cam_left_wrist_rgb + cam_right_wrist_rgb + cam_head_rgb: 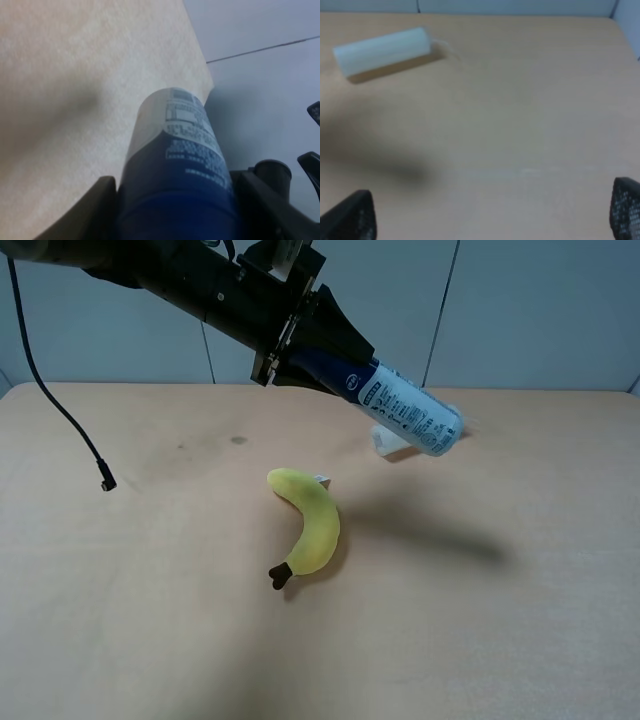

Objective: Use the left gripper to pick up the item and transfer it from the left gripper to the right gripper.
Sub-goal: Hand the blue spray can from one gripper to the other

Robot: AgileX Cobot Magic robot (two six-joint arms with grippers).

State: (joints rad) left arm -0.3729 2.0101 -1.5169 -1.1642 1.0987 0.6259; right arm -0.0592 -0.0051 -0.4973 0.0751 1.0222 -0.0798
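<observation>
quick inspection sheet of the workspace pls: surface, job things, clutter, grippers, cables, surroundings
surface: tan table, a few faint dark marks
job's things: blue and white can, held in the air, tilted, blue end in the left gripper
clutter: yellow toy banana mid-table; white tube lying on the table beyond the can
grippers: left gripper shut on the can; right gripper open, nothing between its fingers
cables: thin black cable hanging loose from the left arm
surroundings: pale grey wall panels

place: robot lab bench | cues: bare tan tabletop (150,630), plain grey panel wall (540,310)
</observation>
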